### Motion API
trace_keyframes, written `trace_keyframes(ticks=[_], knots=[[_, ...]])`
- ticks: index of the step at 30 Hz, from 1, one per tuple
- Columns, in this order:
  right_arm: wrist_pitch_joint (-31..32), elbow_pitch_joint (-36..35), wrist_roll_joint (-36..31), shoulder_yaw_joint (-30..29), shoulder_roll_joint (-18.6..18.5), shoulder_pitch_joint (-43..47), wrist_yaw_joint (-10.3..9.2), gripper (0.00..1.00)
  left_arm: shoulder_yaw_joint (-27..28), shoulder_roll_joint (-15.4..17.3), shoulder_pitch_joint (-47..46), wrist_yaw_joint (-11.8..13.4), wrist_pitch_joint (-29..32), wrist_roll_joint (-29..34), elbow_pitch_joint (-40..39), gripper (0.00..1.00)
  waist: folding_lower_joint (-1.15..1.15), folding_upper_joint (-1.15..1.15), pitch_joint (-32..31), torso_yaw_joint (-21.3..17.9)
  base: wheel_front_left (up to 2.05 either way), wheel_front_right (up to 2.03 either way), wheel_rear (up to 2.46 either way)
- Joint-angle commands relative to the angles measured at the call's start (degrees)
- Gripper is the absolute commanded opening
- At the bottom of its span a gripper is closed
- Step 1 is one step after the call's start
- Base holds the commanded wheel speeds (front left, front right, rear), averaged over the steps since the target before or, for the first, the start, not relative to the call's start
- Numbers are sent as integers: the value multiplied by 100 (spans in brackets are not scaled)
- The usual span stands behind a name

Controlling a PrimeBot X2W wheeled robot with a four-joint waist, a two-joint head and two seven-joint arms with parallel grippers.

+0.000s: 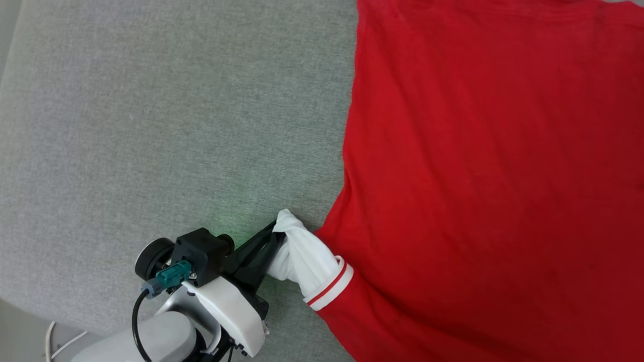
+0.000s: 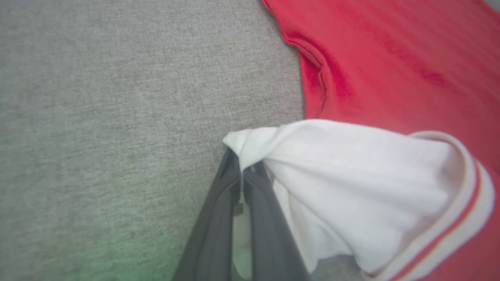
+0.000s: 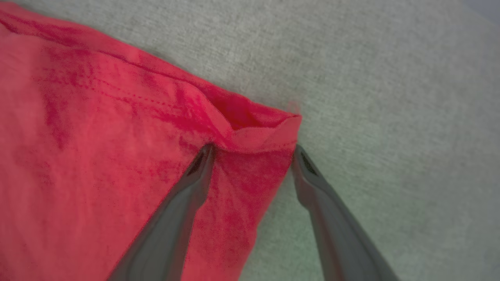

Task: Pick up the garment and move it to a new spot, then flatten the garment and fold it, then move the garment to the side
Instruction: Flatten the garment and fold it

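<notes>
The garment, a red jersey, lies spread on the grey surface and takes up the right half of the head view. Its white sleeve with red-white striped trim is bunched at the lower middle. My left gripper is shut on the tip of that sleeve; in the left wrist view the dark fingers pinch the white cloth. In the right wrist view my right gripper stands open, its fingers either side of a folded red corner of the garment, one finger over the cloth, one over the grey surface.
The grey fabric surface stretches free to the left of the garment. Its front edge runs across the lower left corner of the head view, with a white cable below it.
</notes>
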Motion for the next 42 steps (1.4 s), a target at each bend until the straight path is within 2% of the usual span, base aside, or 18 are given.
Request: trace_keyframes(ticks=[1, 3, 4, 5, 12, 17, 19, 20, 25, 26, 27, 28, 33, 37, 42], knots=[[-5, 249, 13, 217, 173, 493, 0, 100, 20, -16, -32, 11, 6, 30, 90, 0, -1, 0, 137, 135, 0, 0, 0], [-56, 385, 100, 292, 204, 663, 7, 100, 28, -32, -32, 17, -13, 30, 131, 0, -1, 0, 131, 140, 0, 0, 0], [-134, 397, 116, 336, 193, 687, 7, 39, 28, -40, -23, 11, -14, 19, 156, 0, -1, 0, 104, 134, 0, 0, 0], [-194, 398, 172, 333, 185, 662, 7, 0, 40, -45, 1, 8, -26, 4, 173, 0, -1, 0, 69, 121, 0, 0, 0], [-829, -166, 512, 522, -89, 261, 5, 0, 133, 14, 356, 42, -136, -171, 295, 0, -1, 0, -478, -167, 0, 0, 0], [-1136, -791, 1028, 826, -583, 614, -3, 0, 251, 101, 678, 90, -204, -300, 332, 0, -1, 0, -963, -449, 0, 0, 0], [-1247, -1128, 1252, 935, -860, 919, -3, 0, 293, 165, 815, 114, -223, -343, 334, 0, -1, 0, -1142, -556, 0, 0, 0], [-1439, -1665, 1574, 1015, -1285, 1526, -3, 0, 357, 249, 1017, 147, -229, -413, 334, 0, -1, 0, -1381, -710, 0, 0, 0], [-1814, -2448, 1995, 932, -1932, 2840, -3, 0, 462, 369, 1378, 204, -247, -541, 316, 0, -1, 0, -1750, -955, 0, 0, 0], [-1814, -2448, 1995, 932, -1932, 2840, -3, 0, 462, 369, 1378, 204, -247, -541, 316, 0, -1, 0, -1750, -955, 0, 0, 0], [-1947, -2646, 2149, 842, -2114, 3457, -3, 0, 516, 423, 1525, 234, -254, -575, 308, 0, -1, 0, -1876, -1046, 0, 0, 0], [-1947, -2646, 2149, 842, -2114, 3457, -3, 0, 516, 423, 1525, 234, -254, -575, 308, 0, -1, 0, -1876, -1046, 0, 0, 0], [-2240, -2829, 2396, 518, -2367, 4996, -3, 0, 628, 487, 1802, 262, -262, -623, 285, 0, -1, 0, -2069, -1228, 0, 0, 0], [-2428, -2685, 2481, 223, -2270, 6074, -3, 0, 684, 504, 1892, 221, -265, -592, 297, 0, -1, 0, -2114, -1272, 0, 0, 0], [-2583, -2456, 2424, -6, -1901, 6948, -3, 0, 709, 471, 1938, 178, -267, -553, 332, 0, -1, 0, -2137, -1273, 0, 0, 0]])
